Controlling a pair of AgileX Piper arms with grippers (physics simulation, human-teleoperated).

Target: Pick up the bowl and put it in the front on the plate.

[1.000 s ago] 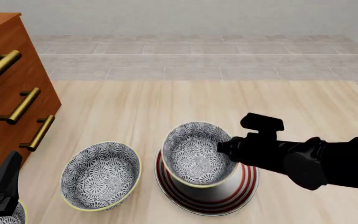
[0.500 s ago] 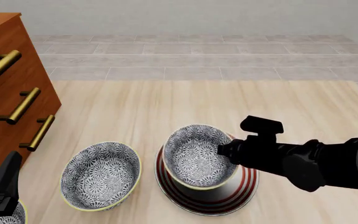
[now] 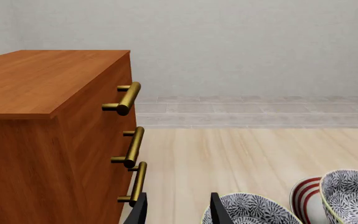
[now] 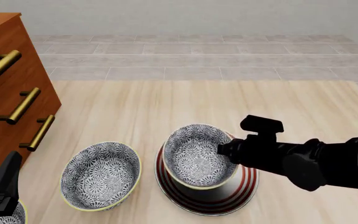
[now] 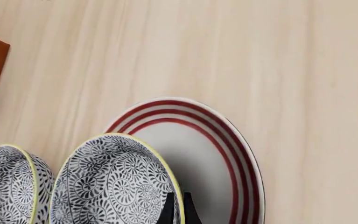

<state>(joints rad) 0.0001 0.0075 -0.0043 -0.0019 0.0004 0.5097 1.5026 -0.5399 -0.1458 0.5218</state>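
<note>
The bowl (image 4: 194, 154), blue-and-white floral with a yellowish rim, sits tilted over the plate (image 4: 244, 186), a white plate with red rings near the table's front. My right gripper (image 4: 223, 150) comes in from the right and is shut on the bowl's right rim. In the right wrist view the two fingers (image 5: 168, 211) pinch the rim of the bowl (image 5: 113, 182) above the plate (image 5: 222, 154). My left gripper (image 4: 7, 175) stays at the front left corner, open and empty, fingers (image 3: 219, 212) apart in its wrist view.
A second floral bowl (image 4: 101, 175) stands just left of the plate, nearly touching it. Part of a third floral bowl (image 4: 1, 217) shows under the left gripper. A wooden dresser (image 4: 4, 93) with brass handles fills the left side.
The bowl and the right gripper have come down a little toward the plate, then stayed still. The left arm has not moved.
</note>
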